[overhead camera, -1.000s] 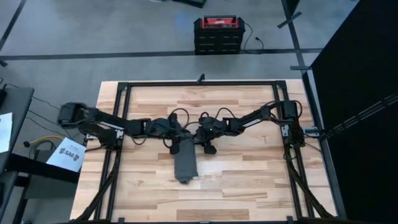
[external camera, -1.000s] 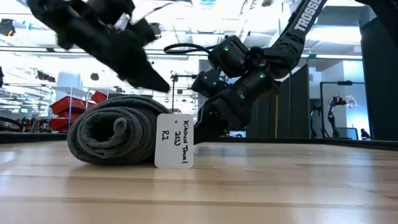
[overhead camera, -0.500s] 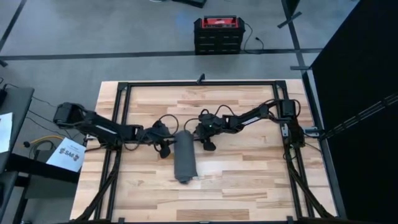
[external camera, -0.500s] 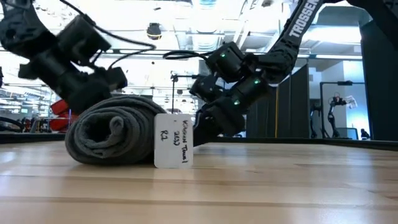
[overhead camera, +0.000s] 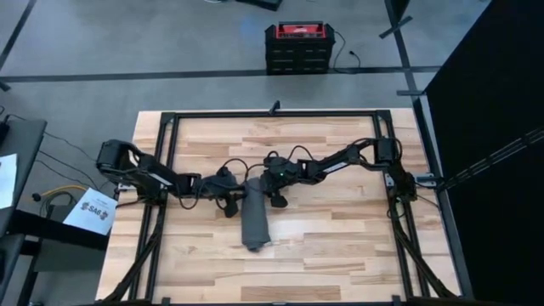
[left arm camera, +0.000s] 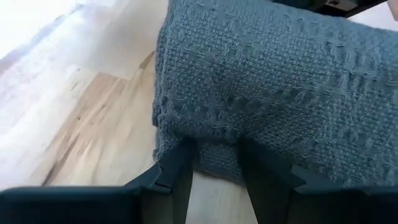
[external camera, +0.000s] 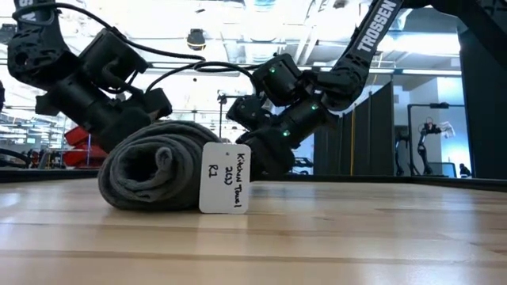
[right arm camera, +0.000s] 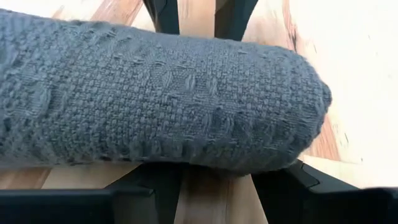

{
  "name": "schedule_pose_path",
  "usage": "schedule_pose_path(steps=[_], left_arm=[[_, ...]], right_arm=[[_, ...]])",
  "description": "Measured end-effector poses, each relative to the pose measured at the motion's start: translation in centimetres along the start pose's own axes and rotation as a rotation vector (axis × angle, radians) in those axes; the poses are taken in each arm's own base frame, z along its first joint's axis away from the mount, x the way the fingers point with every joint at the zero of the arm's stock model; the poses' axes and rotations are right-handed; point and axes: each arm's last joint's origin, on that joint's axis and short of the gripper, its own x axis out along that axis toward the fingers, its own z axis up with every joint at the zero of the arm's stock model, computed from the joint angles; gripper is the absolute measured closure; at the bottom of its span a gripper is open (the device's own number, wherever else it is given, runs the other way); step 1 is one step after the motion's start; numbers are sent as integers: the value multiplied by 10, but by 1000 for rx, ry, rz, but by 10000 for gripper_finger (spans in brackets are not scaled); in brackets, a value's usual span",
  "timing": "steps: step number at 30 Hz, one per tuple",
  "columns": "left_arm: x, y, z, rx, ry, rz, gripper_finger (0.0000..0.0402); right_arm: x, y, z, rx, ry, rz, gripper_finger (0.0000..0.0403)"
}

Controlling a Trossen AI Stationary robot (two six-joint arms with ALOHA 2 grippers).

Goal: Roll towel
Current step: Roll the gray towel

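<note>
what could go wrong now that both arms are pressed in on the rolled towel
The towel is a loose roll, with the left gripper and right gripper against opposite sides of its far end. If the jaws pull back with cloth caught between them, as the left wrist view suggests could happen, the outer layer may unwind. A push at only that end could skew the roll. The white tag hanging at the near end might snag or tuck under.

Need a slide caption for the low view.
Rolled dark grey cloth towel with white tag on wooden table, left gripper and right gripper flanking it.
</note>
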Motion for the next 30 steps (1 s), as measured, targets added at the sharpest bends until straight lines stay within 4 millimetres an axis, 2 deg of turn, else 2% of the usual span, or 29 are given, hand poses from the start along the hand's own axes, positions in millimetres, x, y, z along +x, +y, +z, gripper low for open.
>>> schedule_pose_path(steps=[5,12,22,30], left_arm=[[-2,1,3,11,-8,4,283],[-2,2,1,22,10,12,283],[-2,1,3,45,-8,9,283],[-2,1,3,49,-12,9,283]], right_arm=[[-2,-4,0,-1,12,-14,237],[-16,-6,5,-34,108,-47,237],[-19,-7,2,-37,177,-56,237],[-23,-16,3,-62,180,-123,237]])
